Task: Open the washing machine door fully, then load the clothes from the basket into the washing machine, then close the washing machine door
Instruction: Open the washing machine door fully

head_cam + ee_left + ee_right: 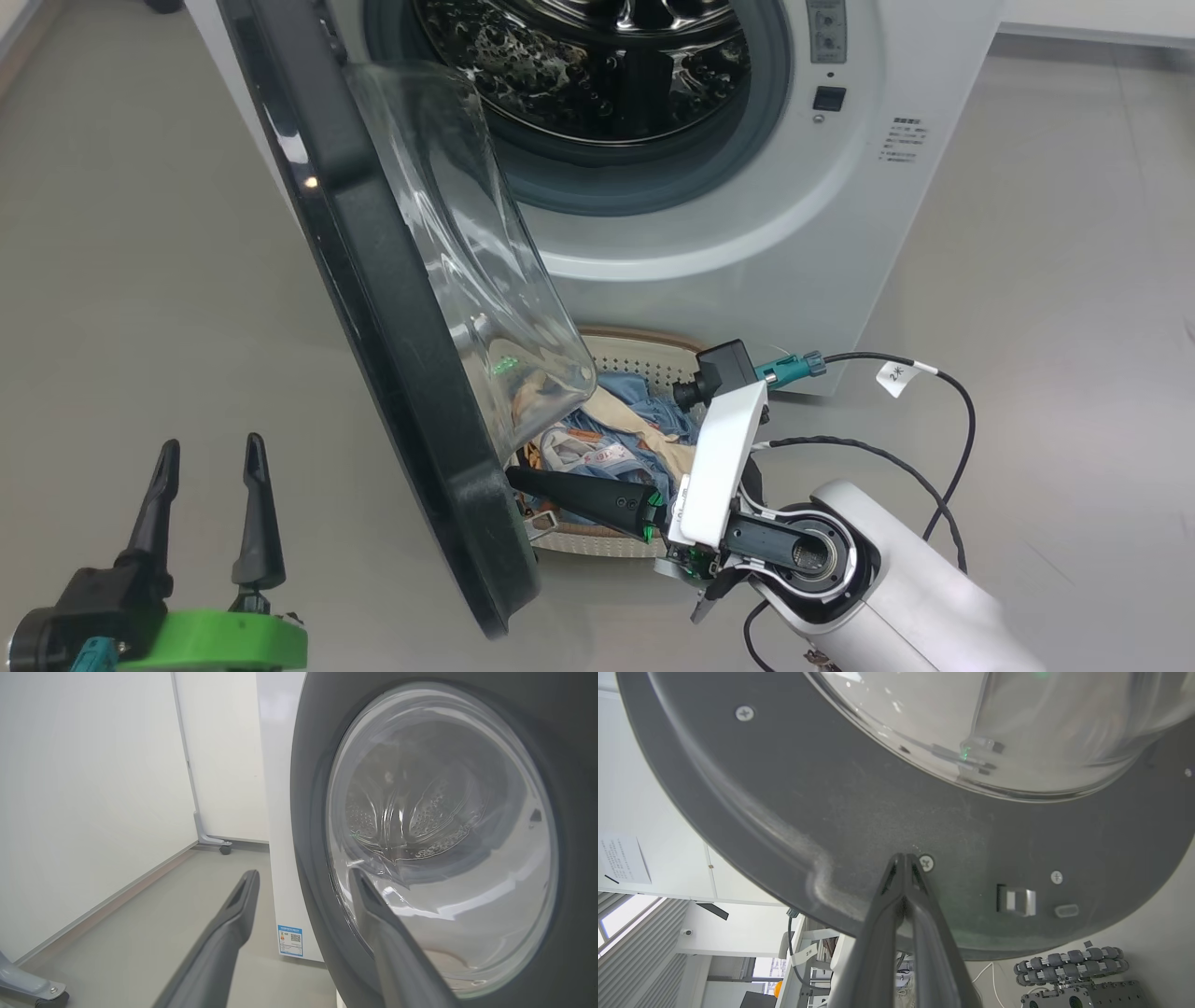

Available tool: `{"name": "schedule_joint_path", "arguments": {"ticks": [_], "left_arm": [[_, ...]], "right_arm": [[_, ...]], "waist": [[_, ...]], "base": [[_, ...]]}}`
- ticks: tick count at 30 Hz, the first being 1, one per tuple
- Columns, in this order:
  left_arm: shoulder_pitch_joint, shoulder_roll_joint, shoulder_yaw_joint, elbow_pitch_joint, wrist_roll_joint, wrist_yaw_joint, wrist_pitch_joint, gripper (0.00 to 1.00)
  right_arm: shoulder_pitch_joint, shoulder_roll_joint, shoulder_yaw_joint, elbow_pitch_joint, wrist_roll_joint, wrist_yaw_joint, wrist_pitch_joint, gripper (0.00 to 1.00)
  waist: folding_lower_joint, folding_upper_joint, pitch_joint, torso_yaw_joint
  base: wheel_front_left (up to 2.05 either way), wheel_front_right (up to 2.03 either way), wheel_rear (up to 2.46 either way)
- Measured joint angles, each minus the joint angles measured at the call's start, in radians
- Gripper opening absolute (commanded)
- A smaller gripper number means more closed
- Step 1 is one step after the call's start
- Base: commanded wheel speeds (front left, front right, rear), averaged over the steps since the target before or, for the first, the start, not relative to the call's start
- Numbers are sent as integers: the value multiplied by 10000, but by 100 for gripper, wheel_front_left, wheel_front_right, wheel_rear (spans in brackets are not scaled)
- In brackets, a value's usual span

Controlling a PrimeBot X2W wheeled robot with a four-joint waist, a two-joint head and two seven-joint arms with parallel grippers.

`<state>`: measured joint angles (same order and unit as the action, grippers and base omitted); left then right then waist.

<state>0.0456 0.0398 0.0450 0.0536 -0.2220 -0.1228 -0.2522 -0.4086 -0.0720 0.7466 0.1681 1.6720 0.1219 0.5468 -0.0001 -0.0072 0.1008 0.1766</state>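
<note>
The washing machine door [364,280] stands partly open, its glass bowl above the basket [644,359] with the clothes [607,439], at 6 o'clock from the washing machine [747,233] drum. The right gripper [512,478] is fully closed and holds nothing, its 2 tips at the door's inner rim. At 8 o'clock in the head view, the left gripper [211,443] is wide open and empty.

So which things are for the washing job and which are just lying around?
For the job: washing machine, washing machine door, basket, clothes, left gripper, right gripper.
Just lying around: caster wheel, paper notice on the wall, black roller gadget.
</note>
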Motion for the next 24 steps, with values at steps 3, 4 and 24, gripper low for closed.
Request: {"name": "schedule_joint_path", "arguments": {"ticks": [3, 4, 24], "left_arm": [[8, -2, -163, 17, -48, 13, 0, 100], [11, -2, -205, 23, -94, 52, 0, 100], [503, 4, 25, 38, -146, 297, 0, 100]], "right_arm": [[63, 8, 48, 13, 2, 0, -205, 0], [72, 4, 54, 42, 17, 0, -360, 0], [68, 56, 750, 219, 451, 0, -1381, 0]], "waist": [[0, 0, -65, 279], [0, 0, -105, 468], [0, 0, -528, 1463]], "base": [[0, 0, 0], [0, 0, 0], [0, 0, 0]]}}
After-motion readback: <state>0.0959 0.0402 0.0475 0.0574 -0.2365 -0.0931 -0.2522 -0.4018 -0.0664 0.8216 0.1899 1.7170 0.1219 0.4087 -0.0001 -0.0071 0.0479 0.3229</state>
